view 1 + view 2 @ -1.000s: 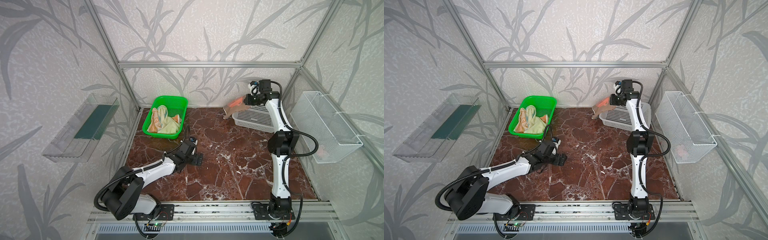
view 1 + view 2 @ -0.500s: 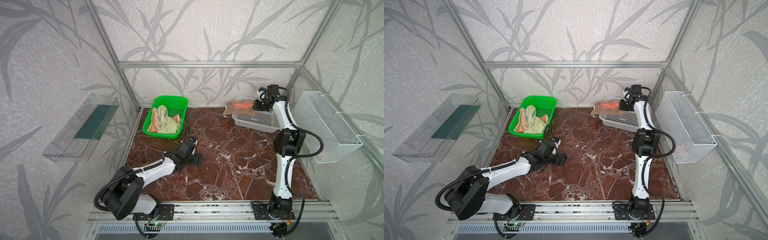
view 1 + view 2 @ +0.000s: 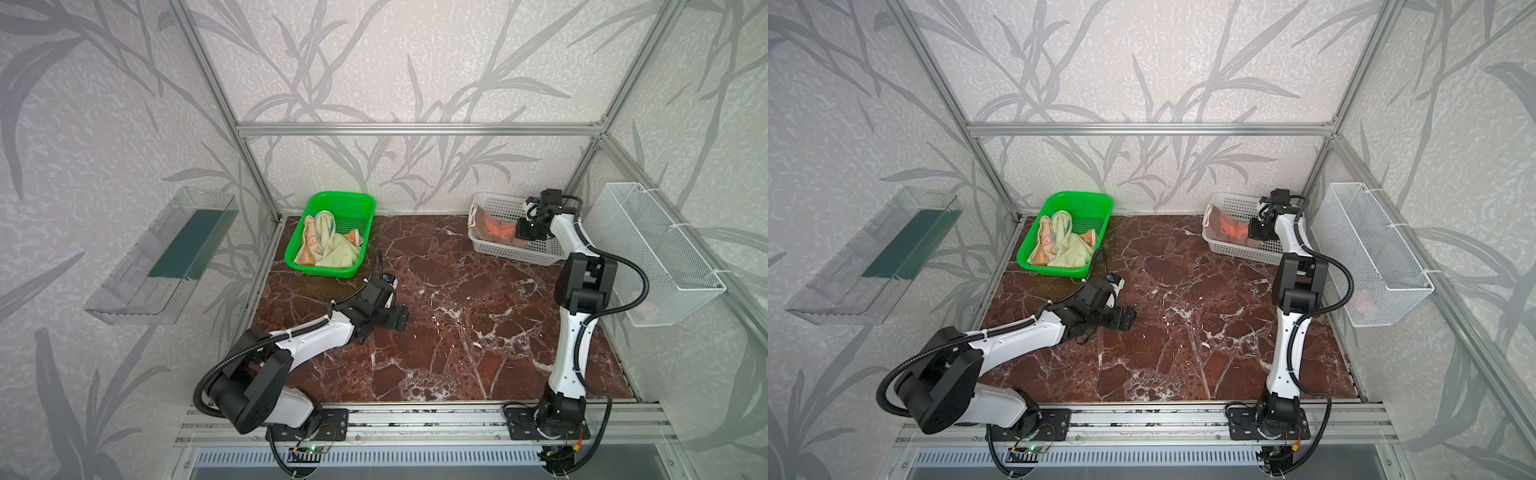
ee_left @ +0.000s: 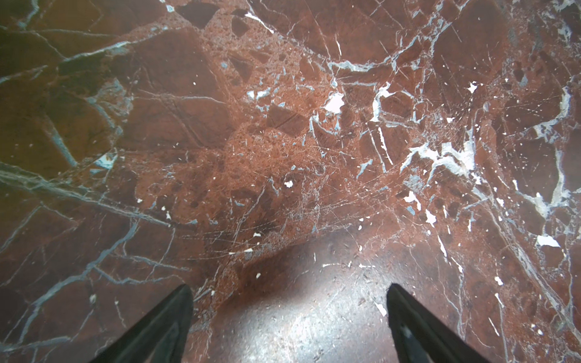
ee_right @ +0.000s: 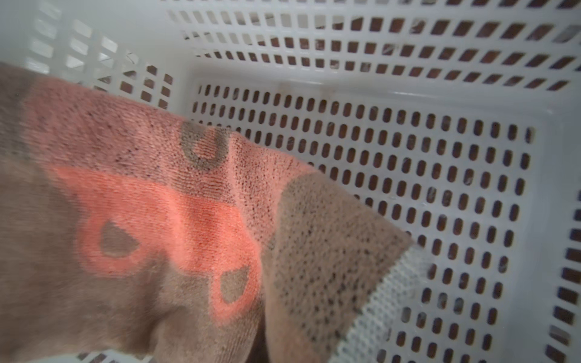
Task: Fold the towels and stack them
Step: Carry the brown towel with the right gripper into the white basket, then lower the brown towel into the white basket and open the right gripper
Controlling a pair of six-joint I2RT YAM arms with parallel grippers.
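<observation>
**Bear towel in the white basket, two towels in the green one**

The dark red marble surface (image 3: pixel 457 332) is the floor of the booth. A white wire basket (image 3: pixel 648 257) hangs on the right wall. A clear plastic shelf (image 3: pixel 166 257) hangs on the left wall. Both are up off the surface.

A green plastic basket (image 3: pixel 353 203) stands at the back left. A white plastic basket with holes (image 3: pixel 498 201) stands at the back right, well apart from it.

The salmon-orange towel with a big brown bear (image 3: pixel 496 226) lies inside the white basket, at its left end. It is loosely doubled over. The right wrist view shows a corner flopped onto the basket floor (image 5: pixel 330 251). The pale yellow towel (image 3: pixel 338 255) and the orange-cream towel with small faces (image 3: pixel 309 245) lie crumpled together in the green basket, touching and not folded.

The right pincer (image 3: pixel 524 229) reaches down into the white basket and is closed on the bear towel. The cloth hides its tips, and the basket walls stand close around it. The left pincer (image 4: pixel 287 286) hangs low over the surface, near the green basket but not touching it. Its fingers (image 4: pixel 176 311) are spread wide with only marble between them.
</observation>
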